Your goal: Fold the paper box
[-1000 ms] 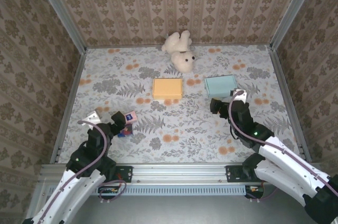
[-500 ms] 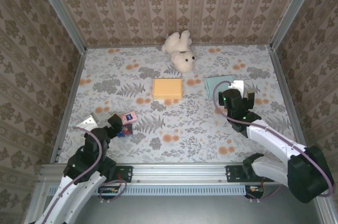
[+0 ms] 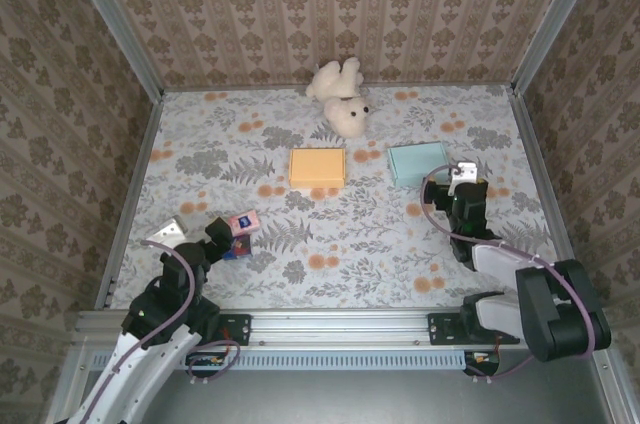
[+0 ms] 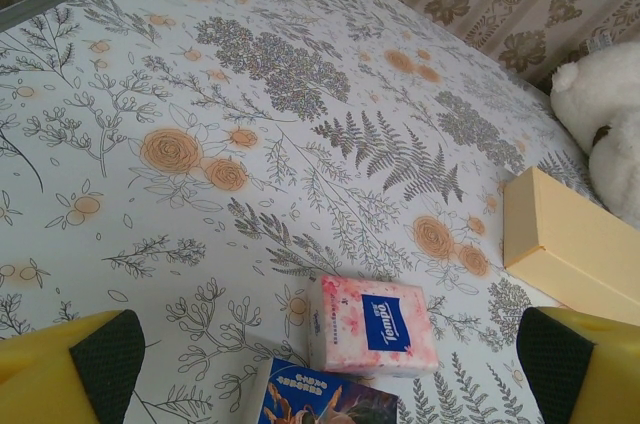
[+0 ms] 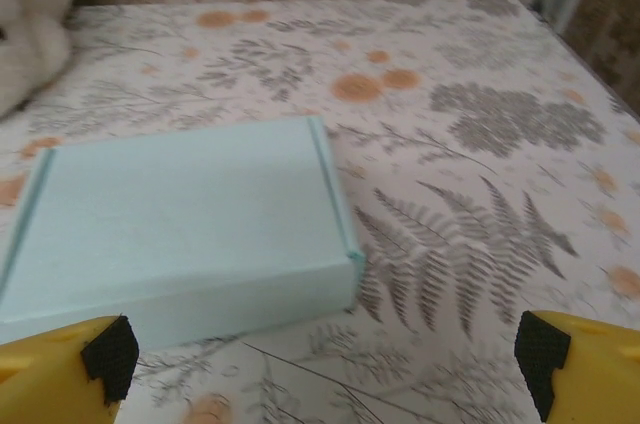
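You've drawn the right gripper [image 5: 327, 356] back beside the closed blue paper box [image 3: 418, 162], jaws wide; left gripper [image 4: 330, 359] open too. Fold looks done.

Just ahead of the right pincer [image 5: 320, 354], the paper box [image 5: 180, 234] is showing a plain pale turquoise. The left pincer [image 4: 330, 359] is showing yellow fingers [image 4: 40, 369] with black pads. Between them a tissue pack [image 4: 372, 324] is wearing pink blossoms and a blue label, with a dark blue printed packet [image 4: 325, 399] closer in. Beyond that pincer, a flat box [image 4: 575, 249] is glowing yellow-orange beside a white teddy bear [image 4: 605, 114]. The table cover [image 4: 200, 74] is carrying grey ferns and orange roses on white.
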